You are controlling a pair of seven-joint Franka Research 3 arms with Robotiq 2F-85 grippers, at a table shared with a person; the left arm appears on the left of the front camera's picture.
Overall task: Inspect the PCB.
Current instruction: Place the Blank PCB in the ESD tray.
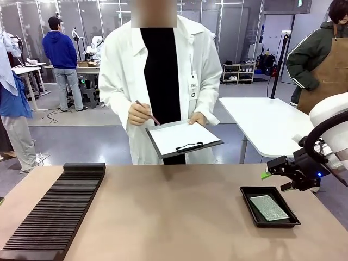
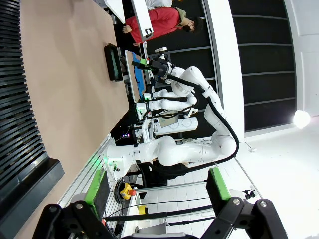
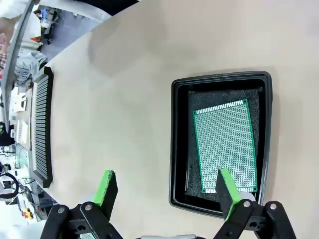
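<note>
The PCB (image 3: pixel 225 146) lies flat inside the black tray (image 1: pixel 248 201) at the desk's (image 1: pixel 174 217) four o'clock corner. The right claw (image 1: pixel 270 169) hovers released just above the tray's one o'clock side. The left claw (image 2: pixel 157 186) is also released, gripping nothing.

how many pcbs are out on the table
1: the PCB lies flat in the black tray at the table's right end, under the open right hand. None seen elsewhere.
</note>
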